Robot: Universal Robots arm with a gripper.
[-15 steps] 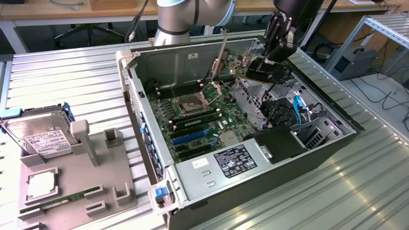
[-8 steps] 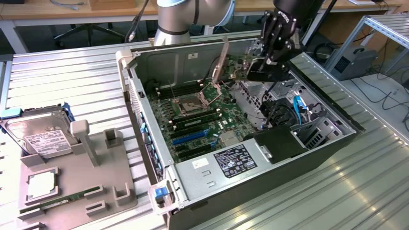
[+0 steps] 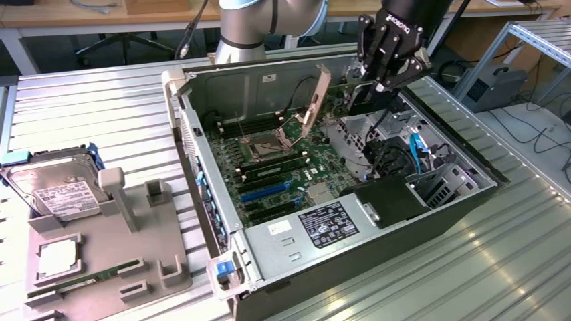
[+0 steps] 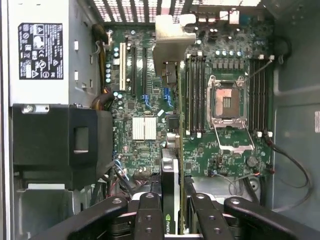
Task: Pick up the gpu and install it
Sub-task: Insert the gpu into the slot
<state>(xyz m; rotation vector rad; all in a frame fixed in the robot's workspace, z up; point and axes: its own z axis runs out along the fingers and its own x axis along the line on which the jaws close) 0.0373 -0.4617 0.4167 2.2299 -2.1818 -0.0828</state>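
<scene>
Gripper (image 3: 379, 80): clamped on the gpu (image 4: 170, 170), holding it edge-on.
Gpu: inside the open case (image 3: 428, 221), above the motherboard (image 4: 150, 150), not seated.
Risk: slot alignment looks unconfirmed. Lowering off-line could jam the bracket (image 4: 172, 45) or strike board components.

An open computer case (image 3: 375, 261) lies on the tabletop (image 3: 98, 114). Just beside it, at the exterior view's left, a holder (image 3: 107, 254) carries a hard drive (image 3: 58, 190). Above the motherboard (image 3: 285, 167) inside the case, the gripper (image 3: 382, 77) clasps the gpu (image 4: 170, 175) on edge.
</scene>
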